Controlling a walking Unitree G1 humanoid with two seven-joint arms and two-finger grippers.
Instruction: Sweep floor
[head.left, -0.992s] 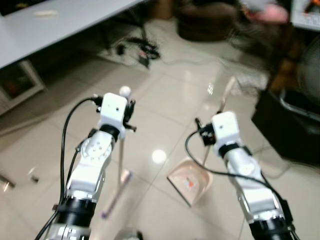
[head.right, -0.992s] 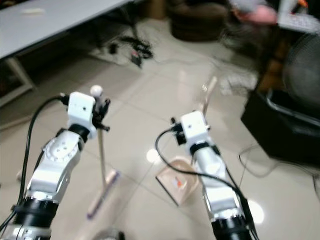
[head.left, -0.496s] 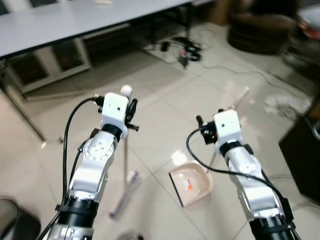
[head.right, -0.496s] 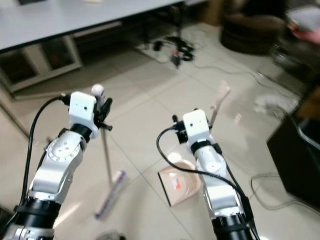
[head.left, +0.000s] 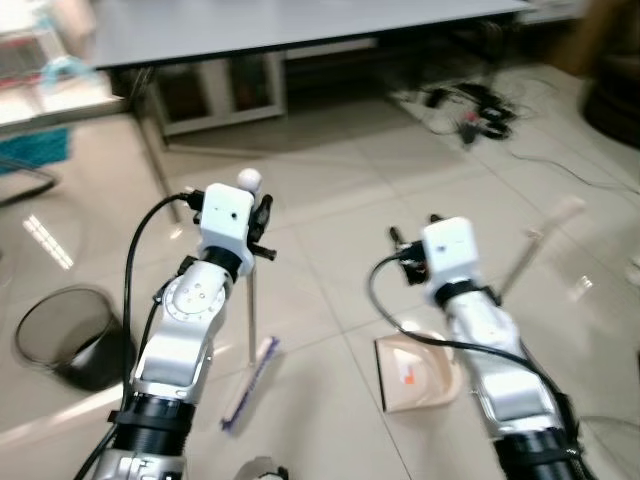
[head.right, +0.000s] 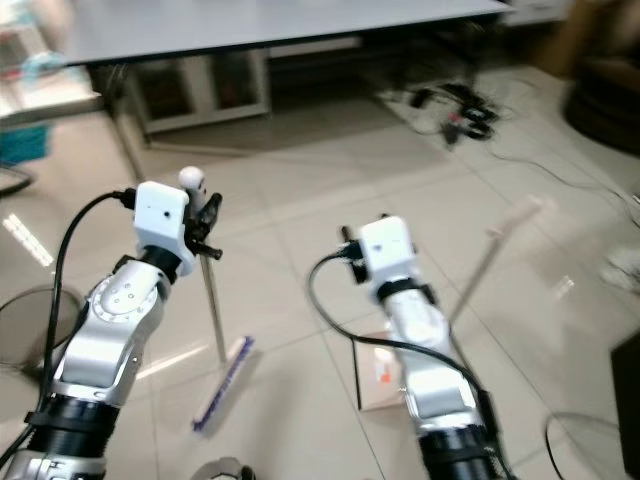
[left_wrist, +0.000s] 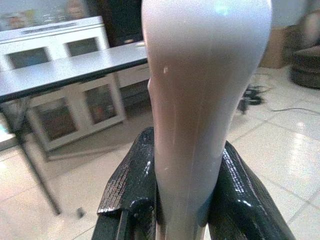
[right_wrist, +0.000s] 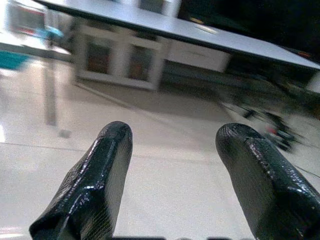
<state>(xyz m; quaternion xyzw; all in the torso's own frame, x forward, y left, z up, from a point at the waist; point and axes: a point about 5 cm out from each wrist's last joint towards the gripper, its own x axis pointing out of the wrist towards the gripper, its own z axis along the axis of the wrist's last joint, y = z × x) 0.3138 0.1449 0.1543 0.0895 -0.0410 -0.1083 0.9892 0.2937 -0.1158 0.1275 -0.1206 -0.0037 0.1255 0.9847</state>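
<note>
- The left gripper (left_wrist: 187, 200) has its jaws closed tight on the top of the broom handle (head.left: 251, 300), with the pale stick pressed between the two black fingers (left_wrist: 131, 185).
- The broom hangs straight down from those jaws, and its purple brush head (head.left: 250, 383) rests on the tiled floor (head.left: 330, 210) right below them.
- The right gripper (right_wrist: 177, 175) is held out in front with its jaws spread apart and nothing between them.
- The pink dustpan (head.left: 418, 374) sits on the floor below the right jaws, and its long handle (head.left: 532, 250) leans up and away past them. The right jaws are not touching it.
- A black bin (head.left: 68, 335) stands on the floor, well off to the outer side of the left jaws.
- The robot looks to be at the sweeping step, with the broom in hand and the brush down.
- No dirt can be made out on the tiles; the pictures are a bit blurred.
- The next move likely calls for pushing the brush along the floor toward the dustpan, and for the right jaws to take hold of the dustpan handle to keep it steady.
</note>
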